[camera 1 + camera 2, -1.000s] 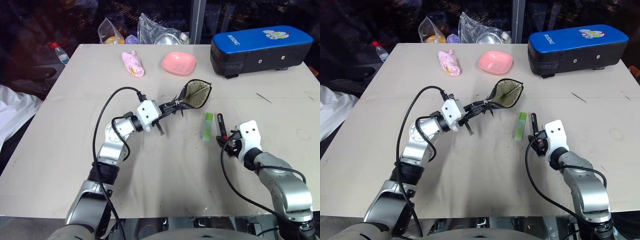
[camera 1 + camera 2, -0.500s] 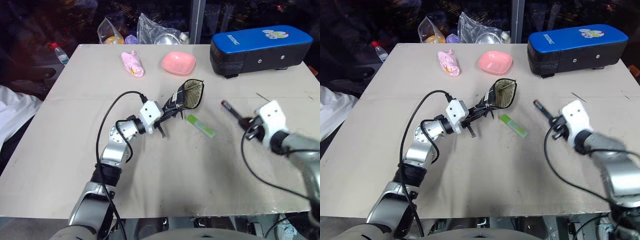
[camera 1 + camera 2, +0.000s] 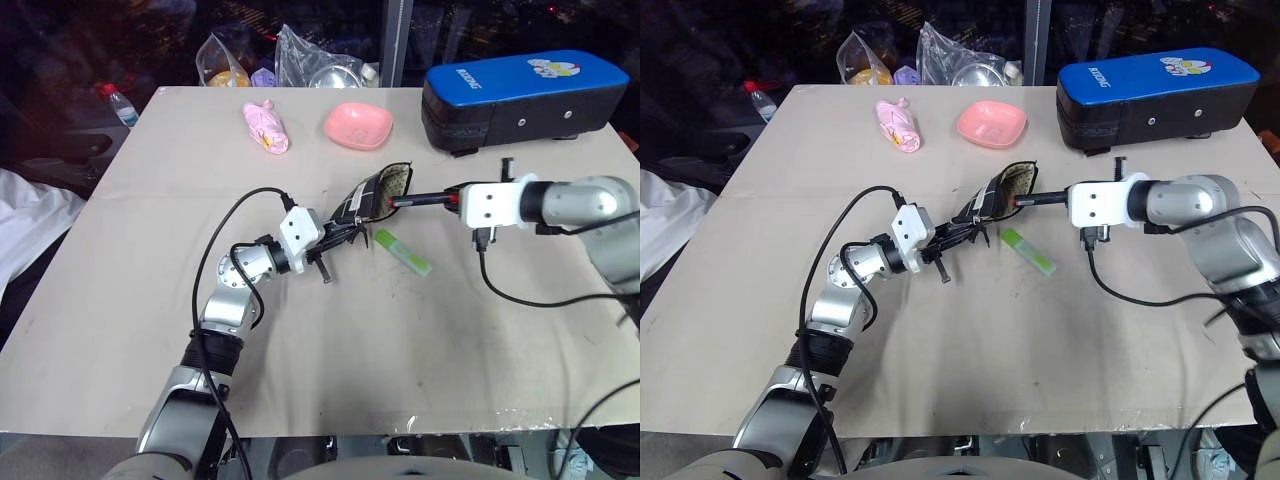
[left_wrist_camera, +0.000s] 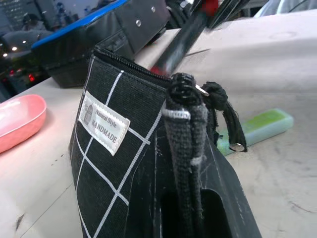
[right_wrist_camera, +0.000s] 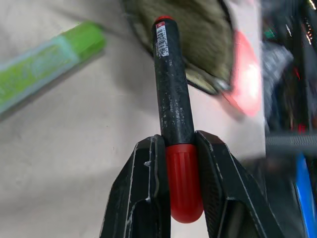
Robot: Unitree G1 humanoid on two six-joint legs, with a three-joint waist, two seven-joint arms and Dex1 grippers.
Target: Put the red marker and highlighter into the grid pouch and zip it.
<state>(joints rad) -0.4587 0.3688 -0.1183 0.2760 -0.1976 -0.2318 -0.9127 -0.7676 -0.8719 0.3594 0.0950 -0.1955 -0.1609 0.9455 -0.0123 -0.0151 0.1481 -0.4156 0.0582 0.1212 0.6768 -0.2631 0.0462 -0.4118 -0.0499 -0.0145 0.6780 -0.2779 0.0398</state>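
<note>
On the surface I am pinching the grid pouch upright with my left claw while my right claw, clamping the red marker, is needing to slide it in, the highlighter lying beside.

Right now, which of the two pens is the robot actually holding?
The red marker, pinched in the right gripper at the pouch mouth; the green highlighter lies loose on the table.

Even overhead light falls on the pale beige bench, leaving soft faint shadows and a dark background, while the right wrist view blurs toward its far edge.
</note>
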